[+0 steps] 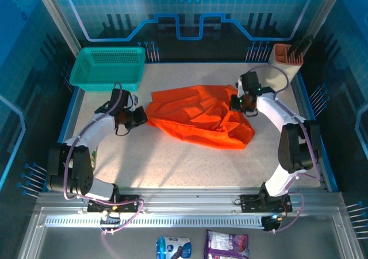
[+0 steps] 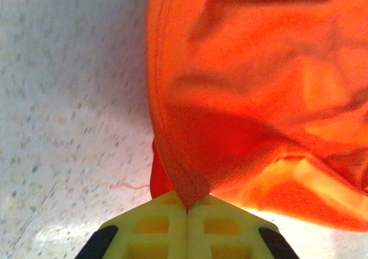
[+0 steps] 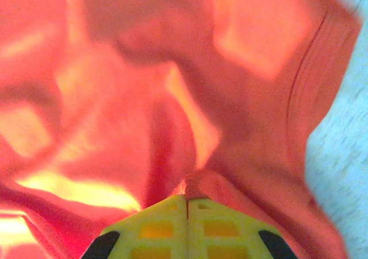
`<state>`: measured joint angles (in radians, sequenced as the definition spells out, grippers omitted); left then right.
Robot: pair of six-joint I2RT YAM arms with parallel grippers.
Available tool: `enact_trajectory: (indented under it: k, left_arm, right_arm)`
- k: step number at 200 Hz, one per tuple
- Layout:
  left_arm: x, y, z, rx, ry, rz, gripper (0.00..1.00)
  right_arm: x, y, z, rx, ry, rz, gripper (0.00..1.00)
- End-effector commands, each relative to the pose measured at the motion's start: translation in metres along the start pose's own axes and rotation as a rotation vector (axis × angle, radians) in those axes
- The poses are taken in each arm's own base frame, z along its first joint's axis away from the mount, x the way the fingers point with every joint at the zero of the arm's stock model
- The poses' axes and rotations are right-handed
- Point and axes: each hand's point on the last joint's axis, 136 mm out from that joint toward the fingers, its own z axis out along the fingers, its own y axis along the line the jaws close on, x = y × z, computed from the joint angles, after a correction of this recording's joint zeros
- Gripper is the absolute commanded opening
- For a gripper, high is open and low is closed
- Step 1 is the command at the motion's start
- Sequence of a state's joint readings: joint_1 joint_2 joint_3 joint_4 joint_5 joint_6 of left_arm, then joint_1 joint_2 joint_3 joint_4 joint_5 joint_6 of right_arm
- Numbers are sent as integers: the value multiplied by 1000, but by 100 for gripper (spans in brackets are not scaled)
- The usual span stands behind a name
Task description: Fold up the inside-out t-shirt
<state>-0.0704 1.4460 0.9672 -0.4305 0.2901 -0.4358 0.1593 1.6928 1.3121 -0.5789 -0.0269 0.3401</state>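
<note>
**Left pincer and right pincer both clamped on the inside-out t-shirt**

From their bases at the near edge, both arms reach forward with elbows bowed outward. The left pincer's yellow fingers are pressed together on a hemmed edge at the shirt's left end. The right pincer is pinched on a fold at its right side. The shirt lies rumpled mid-tabletop, spanning between them. Farther back, a teal basket sits at the left corner.

No legible text; print on blue packet, purple packet too small
</note>
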Motion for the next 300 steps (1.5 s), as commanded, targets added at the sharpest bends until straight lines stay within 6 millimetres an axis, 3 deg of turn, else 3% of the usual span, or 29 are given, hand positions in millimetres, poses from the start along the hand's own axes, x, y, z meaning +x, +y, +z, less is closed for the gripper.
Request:
enact_trajectory:
  k: [1, 16, 39, 61, 78, 97, 112, 147, 153, 165, 182, 203, 240, 276, 300]
  left_arm:
    - [-54, -46, -47, 131, -133, 16, 0]
    - [-83, -67, -81, 181, -208, 29, 0]
    - [-114, -94, -137, 251, -323, 45, 0]
    - [-125, -111, -183, 298, -416, 69, 0]
    - [-118, -111, -200, 297, -443, 72, 0]
    - [-96, -98, -192, 281, -412, 49, 0]
    - [-72, -82, -172, 277, -344, 12, 0]
    - [5, -26, -74, 263, -74, -144, 0]
    - [18, -15, -58, 244, -36, -161, 0]
    - [37, 4, -36, 207, 14, -194, 0]
    - [57, 24, -15, 172, 62, -231, 0]
    - [65, 31, -4, 163, 78, -246, 0]
    - [62, 33, -4, 150, 63, -237, 0]
    - [61, 34, -2, 148, 68, -232, 0]
    - [62, 34, 0, 149, 74, -232, 0]
  right_arm:
    - [-66, -1, -77, 2, -190, -17, 0]
    - [-97, 2, -127, 0, -294, -30, 0]
    - [-125, 7, -209, 0, -452, -42, 0]
    - [-123, 9, -271, 12, -581, -48, 0]
    - [-105, 7, -291, 21, -617, -39, 0]
    - [-67, -8, -272, 49, -560, 2, 0]
    - [-31, -21, -234, 64, -462, 44, 0]
    - [45, -46, -126, 70, -176, 133, 0]
    - [55, -50, -112, 78, -128, 143, 4]
    - [71, -55, -94, 101, -57, 151, 14]
    - [83, -54, -85, 137, -29, 120, 20]
    - [91, -38, -83, 138, -16, 55, 20]
    - [122, -8, -72, 150, 62, -52, 19]
    - [159, 15, -34, 133, 167, -124, 15]
    - [168, 20, -10, 150, 211, -166, 15]
